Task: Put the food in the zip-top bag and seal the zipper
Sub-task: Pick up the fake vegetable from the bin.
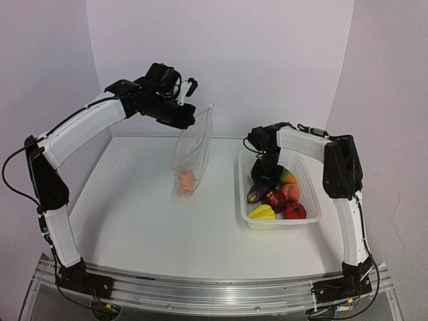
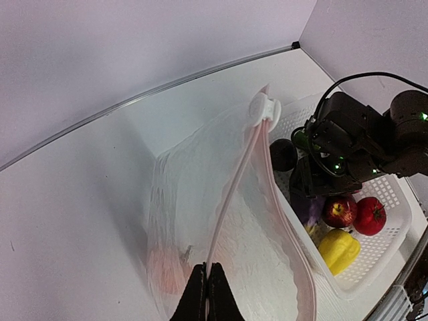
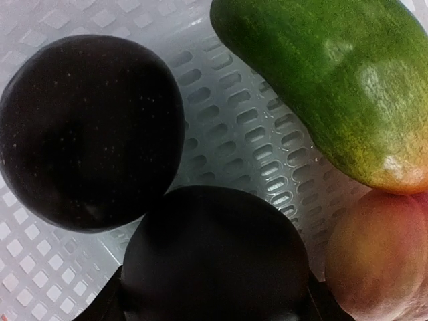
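The left gripper (image 2: 206, 269) is pressing its fingers together on one lip of the clear, pale-dotted plastic zip-top bag (image 2: 200, 200). It is holding the bag up over the white table (image 1: 134, 214), to the left of the white perforated plastic basket (image 1: 311, 200) and apart from it. The bag is hanging with its mouth gaping open. The thin whitish zipper (image 2: 235, 187) is running unsealed from the fingers to a small white slider (image 2: 264, 107). A small orange plastic pumpkin (image 1: 186, 180) is lying at the bottom of the bag. The right gripper (image 1: 266, 175) is reaching down into the far half of the basket. A dark round toy fruit (image 3: 214, 257) is sitting between its fingers, which are showing only as dark slivers, so I cannot tell whether they are squeezing it or standing spread. Inside the basket, a second dark round fruit (image 3: 90, 130) is lying just beside the first, with a green-orange mango (image 3: 334, 87) and a peach (image 3: 381, 261) to the right. Toward the basket's near end are lying a purple eggplant (image 1: 257, 192), a red apple, a red tomato and a yellow pepper (image 1: 262, 212).
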You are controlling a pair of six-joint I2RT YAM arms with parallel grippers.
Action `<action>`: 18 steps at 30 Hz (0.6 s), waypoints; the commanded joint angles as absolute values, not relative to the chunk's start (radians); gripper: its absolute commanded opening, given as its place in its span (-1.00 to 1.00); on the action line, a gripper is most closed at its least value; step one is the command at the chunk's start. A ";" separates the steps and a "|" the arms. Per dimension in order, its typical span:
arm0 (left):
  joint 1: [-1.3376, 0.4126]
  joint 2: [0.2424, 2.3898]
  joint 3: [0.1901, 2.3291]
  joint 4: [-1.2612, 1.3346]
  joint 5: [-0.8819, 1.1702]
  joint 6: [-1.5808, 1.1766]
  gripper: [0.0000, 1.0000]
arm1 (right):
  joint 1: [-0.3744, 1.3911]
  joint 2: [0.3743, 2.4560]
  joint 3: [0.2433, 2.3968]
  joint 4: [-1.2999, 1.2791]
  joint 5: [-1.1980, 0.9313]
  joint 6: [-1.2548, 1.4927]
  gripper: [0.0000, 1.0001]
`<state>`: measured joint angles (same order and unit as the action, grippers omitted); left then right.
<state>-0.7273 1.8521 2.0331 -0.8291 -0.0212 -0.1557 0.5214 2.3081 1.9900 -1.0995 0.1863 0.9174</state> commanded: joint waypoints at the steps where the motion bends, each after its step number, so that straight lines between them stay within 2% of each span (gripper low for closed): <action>1: -0.724 1.795 2.035 -0.804 -0.024 -0.144 -1.00 | 0.523 2.283 2.011 -1.102 0.188 0.895 -0.16; 7: -0.725 1.800 2.037 -0.802 -0.025 -0.143 -1.00 | 0.522 2.164 2.068 -1.102 0.191 0.847 -0.51; 13: -0.724 1.801 2.042 -0.798 -0.028 -0.133 -1.00 | 0.531 1.969 2.123 -1.092 0.265 0.758 -0.62; 16: -0.724 1.806 2.048 -0.797 -0.021 -0.132 -1.00 | 0.571 1.863 2.134 -1.019 0.340 0.684 -0.71; 18: -0.725 1.809 2.051 -0.798 -0.016 -0.134 -1.00 | 0.635 1.784 2.101 -0.895 0.397 0.614 -0.86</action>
